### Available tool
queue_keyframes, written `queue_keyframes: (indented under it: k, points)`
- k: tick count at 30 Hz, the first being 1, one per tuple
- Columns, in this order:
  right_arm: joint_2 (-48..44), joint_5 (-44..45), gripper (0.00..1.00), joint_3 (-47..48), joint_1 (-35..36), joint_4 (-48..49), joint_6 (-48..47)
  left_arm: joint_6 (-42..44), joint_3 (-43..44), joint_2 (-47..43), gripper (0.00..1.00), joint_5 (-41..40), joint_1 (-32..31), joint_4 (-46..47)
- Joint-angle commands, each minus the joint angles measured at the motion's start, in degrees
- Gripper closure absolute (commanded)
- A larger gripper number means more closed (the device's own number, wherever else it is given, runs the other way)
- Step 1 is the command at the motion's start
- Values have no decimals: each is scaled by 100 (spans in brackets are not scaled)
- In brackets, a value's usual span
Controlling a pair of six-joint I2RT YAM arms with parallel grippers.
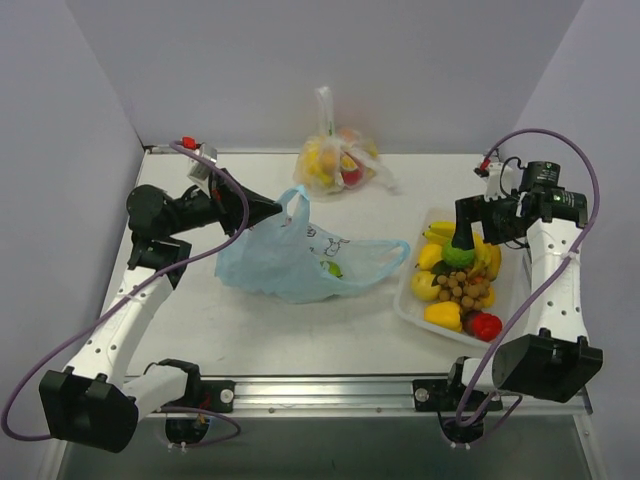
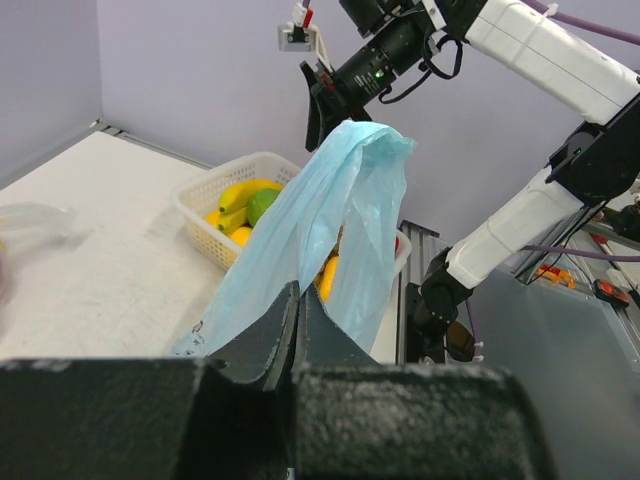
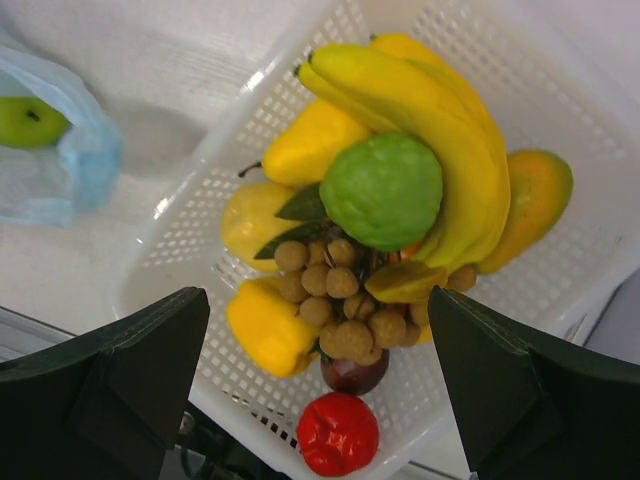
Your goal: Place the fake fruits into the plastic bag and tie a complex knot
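The plastic bag [image 1: 300,262] is thin, translucent light-blue film, creased and faintly shiny. The fake fruits [image 3: 300,150] look like moulded plastic: the bananas [image 3: 450,120] are smooth and glossy, the green one [image 3: 382,190] is pebbled with a duller sheen, the brown grape cluster [image 3: 340,300] is nearly matt, and the red one [image 3: 338,435] is highly polished. The basket [image 3: 600,240] is white perforated plastic. The surface [image 1: 330,335] is white and matt. The left end effector [image 2: 297,300] has black, grainy, matt fingers [image 2: 255,345]. The arm shells [image 2: 560,55] are smooth white plastic.
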Motion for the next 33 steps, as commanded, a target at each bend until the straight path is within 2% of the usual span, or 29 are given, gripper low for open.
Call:
queue_keyframes:
  k: [1,15,23,26,29,30,33]
  points:
    - [124,387,3,-226,-220,-605,-246,-52,9,-73,100,-26,36,239]
    - [1012,414,3,-1255,-186,879,528,-17,-53,-91,100,-96,18,257]
    - [1311,537,6,-1449,-133,1442,651,9,-70,-73,100,-87,18,265]
    - [1364,564,10,-1405,-98,1557,695,36,-88,-47,100,-105,18,265]
    - [1329,581,25,-1335,-97,1549,731,36,-79,-38,100,-105,18,265]
    - [1285,581,38,-1317,-106,1531,731,44,-70,-29,100,-96,18,265]
    - [899,467,61,-1151,-133,1215,696,36,-53,-64,100,-52,18,265]
